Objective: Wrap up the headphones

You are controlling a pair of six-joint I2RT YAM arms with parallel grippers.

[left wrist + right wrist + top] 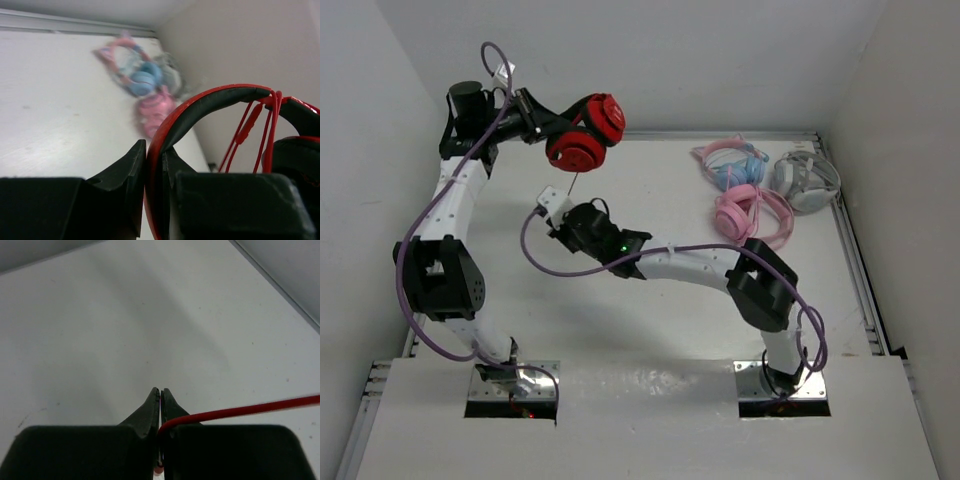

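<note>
left end effector (pixel 154 150) clenched on headphones (pixel 588 130) headband | right end effector (pixel 160 392) pinching cable (pixel 240 410), apparently taut

A white counter (pixel 650 335) fills the floor of a boxed-in cell, with plain white walls at the far side (pixel 720 60), left (pixel 360 160) and right (pixel 915 170). A metal rail (pixel 860 275) runs along the counter's right edge. The light is even and diffuse, and shadows are soft.
</note>
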